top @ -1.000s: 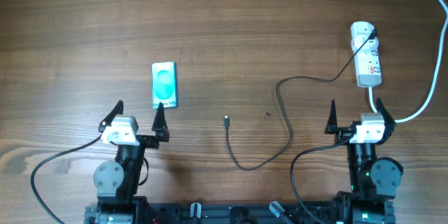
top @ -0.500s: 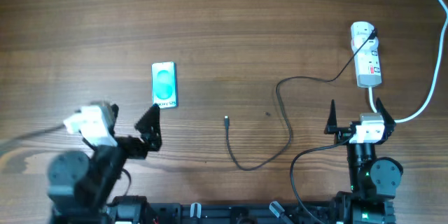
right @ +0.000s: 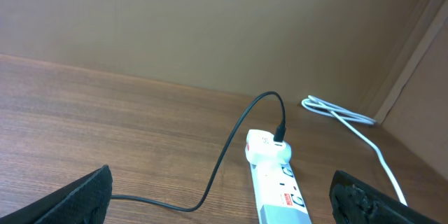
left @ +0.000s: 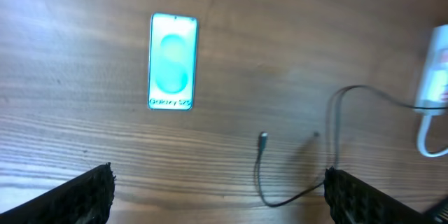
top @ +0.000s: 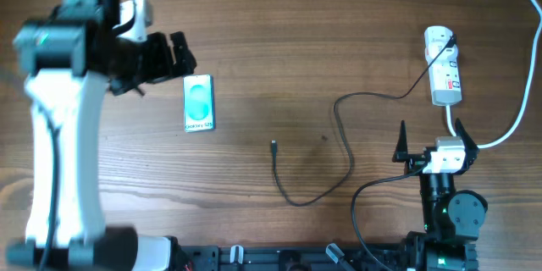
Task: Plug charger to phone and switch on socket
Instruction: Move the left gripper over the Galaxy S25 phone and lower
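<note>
Left arm is lifting off its rest pose at the near table edge and swinging up and forward. Over the last second the left gripper (top: pixel 163 69) is going from rest height beside the phone to higher above the table, showing in the overhead view just left of the phone's far end, jaws spread wide and carrying nothing. Right gripper (top: pixel 429 131) is not moving; it is held well above the table at its rest pose by the near edge, jaws likewise spread and empty. Nothing on the table (top: pixel 279 34) is shifting. The phone (top: pixel 198 103) is lying flat, screen up, left of centre. The charger (top: pixel 343 140) is trailing in a loop across the middle, its connector (top: pixel 273 145) lying free to the right of the phone, well apart from it. Its black plug (top: pixel 450 45) is already sitting in the far end of the socket (top: pixel 443 72), at the right, with the white cord (top: pixel 508 131) running off. I am reading this as the opening reach: nothing is grasped yet, and both plugging and switching are still waiting. The switch state is not readable from here.
</note>
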You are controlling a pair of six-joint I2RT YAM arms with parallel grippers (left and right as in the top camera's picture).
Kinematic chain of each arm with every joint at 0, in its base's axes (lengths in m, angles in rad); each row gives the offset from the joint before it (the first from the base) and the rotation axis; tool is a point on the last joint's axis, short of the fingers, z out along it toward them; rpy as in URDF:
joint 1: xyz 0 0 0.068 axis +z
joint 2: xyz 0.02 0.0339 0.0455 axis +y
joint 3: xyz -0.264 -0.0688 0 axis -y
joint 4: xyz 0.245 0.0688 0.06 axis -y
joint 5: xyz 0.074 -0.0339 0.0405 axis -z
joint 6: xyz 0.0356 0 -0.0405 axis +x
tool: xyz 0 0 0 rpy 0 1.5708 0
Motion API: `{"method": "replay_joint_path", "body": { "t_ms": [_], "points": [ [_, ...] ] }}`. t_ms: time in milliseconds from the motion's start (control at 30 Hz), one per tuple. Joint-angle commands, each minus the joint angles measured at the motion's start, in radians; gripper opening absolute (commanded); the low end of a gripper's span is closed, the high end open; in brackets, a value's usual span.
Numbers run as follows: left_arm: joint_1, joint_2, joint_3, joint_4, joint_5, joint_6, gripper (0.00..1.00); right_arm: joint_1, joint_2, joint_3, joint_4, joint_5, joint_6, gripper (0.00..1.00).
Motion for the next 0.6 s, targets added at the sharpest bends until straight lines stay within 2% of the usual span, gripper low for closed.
{"method": "replay_joint_path", "body": {
  "t_ms": [0,33,67,100,267,300,367,400,567],
  "points": [
    [-0.005,0.132,0.016,-0.011,-0.024,0.023,0.82,0.003,-0.008,-0.001,0.005,0.01,-0.006,1.0],
    [-0.005,0.156,0.016,-0.011,-0.025,0.023,0.48,0.003,-0.008,-0.001,0.005,0.01,-0.006,1.0],
    [-0.005,0.195,0.016,-0.013,-0.025,0.023,0.22,0.003,-0.008,-0.001,0.005,0.01,-0.006,1.0],
    [-0.005,0.224,0.016,-0.017,-0.025,0.022,0.06,0.003,-0.008,-0.001,0.005,0.01,-0.006,1.0],
    [-0.005,0.334,-0.042,-0.008,-0.025,0.022,0.05,0.003,-0.008,-0.001,0.005,0.01,-0.006,1.0],
    [-0.005,0.344,-0.066,0.004,-0.025,0.022,0.17,0.003,-0.008,-0.001,0.005,0.01,-0.006,1.0],
    [-0.005,0.352,-0.113,0.039,-0.025,0.022,0.62,0.003,-0.008,-0.001,0.005,0.01,-0.006,1.0],
    [-0.005,0.353,-0.147,0.069,-0.025,0.021,0.97,0.003,-0.008,-0.001,0.005,0.01,-0.006,1.0],
    [-0.005,0.353,-0.288,0.21,-0.025,0.019,1.0,0.003,-0.008,-0.001,0.005,0.01,-0.006,1.0]
  ]
}}
